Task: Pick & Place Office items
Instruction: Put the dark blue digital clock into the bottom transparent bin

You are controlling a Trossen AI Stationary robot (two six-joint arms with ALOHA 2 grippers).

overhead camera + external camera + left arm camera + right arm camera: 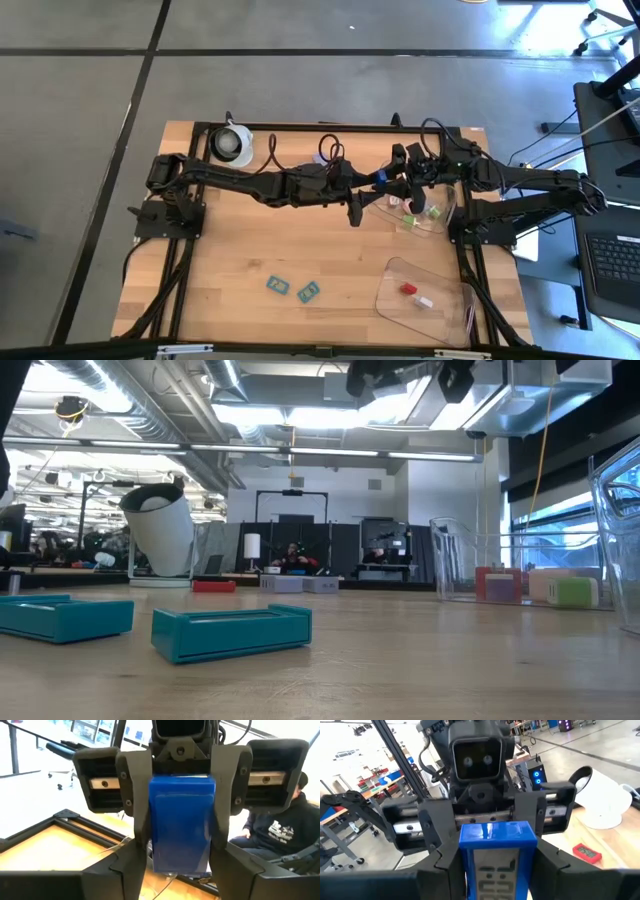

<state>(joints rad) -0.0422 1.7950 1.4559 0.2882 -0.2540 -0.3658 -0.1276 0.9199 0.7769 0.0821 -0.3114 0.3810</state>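
Hanging in the air right of the frame's centre, above the clear tray (pixel 432 222), the blue block (pixel 181 822) sits upright between both sets of fingers, left gripper (pixel 383 178) opening to let go and right gripper (pixel 398 182) clamped on it, equally near.

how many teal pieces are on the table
2, both on the bare wood toward the front, side by side but apart: one nearer the left arm's side, the other beside it. More could be hidden under the arms.

Wooden table (pixel 240 255), teal blocks (pixel 278 285), trays (pixel 425 290)
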